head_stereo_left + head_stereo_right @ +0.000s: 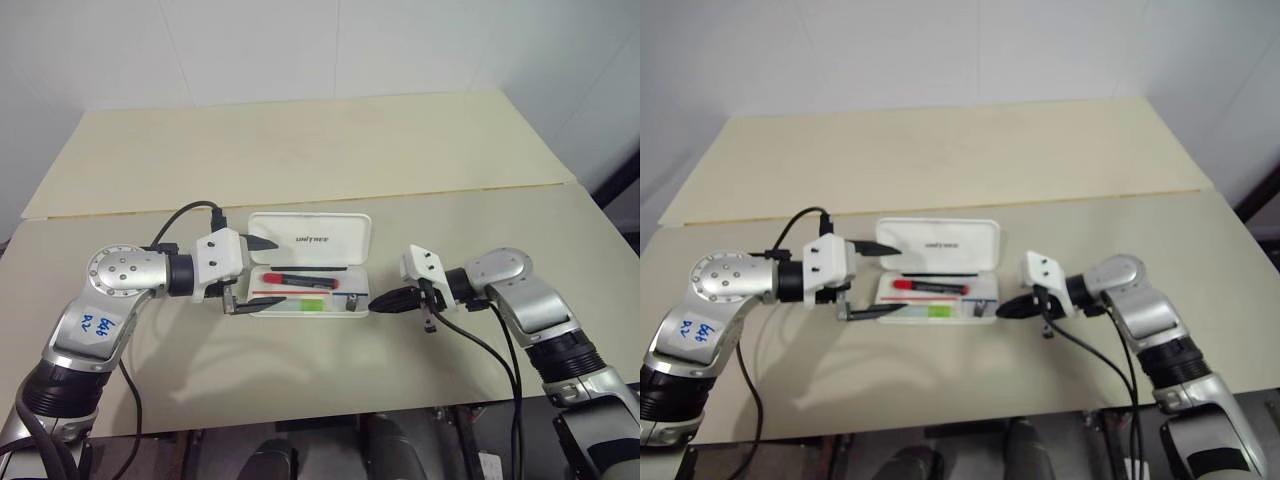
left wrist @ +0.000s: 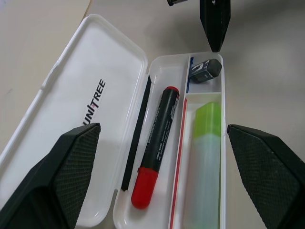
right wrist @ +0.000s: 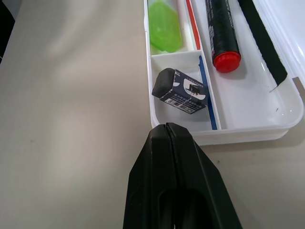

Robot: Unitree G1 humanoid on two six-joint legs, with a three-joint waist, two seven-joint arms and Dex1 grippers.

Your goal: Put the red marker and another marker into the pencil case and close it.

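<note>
The right gripper [image 3: 167, 131] is clenched empty just off the short end of the open pencil case [image 1: 352, 309]. The left gripper [image 1: 262, 276] is spread wide at the opposite end. The red marker [image 2: 156, 144] and the green highlighter [image 2: 204, 162] lie inside, beside an eraser [image 3: 180, 90], on the table [image 1: 300, 150].

Pale beige flat counter [image 1: 300, 150], matte top, w/ a seam running across it just behind the case. Directly on it near the middle: flat white rectangular plastic pencil case [image 1: 308, 263], rounded corners, lid open & tipped back, "UNITREE" in black on the lid. Rest of the top bare
</note>
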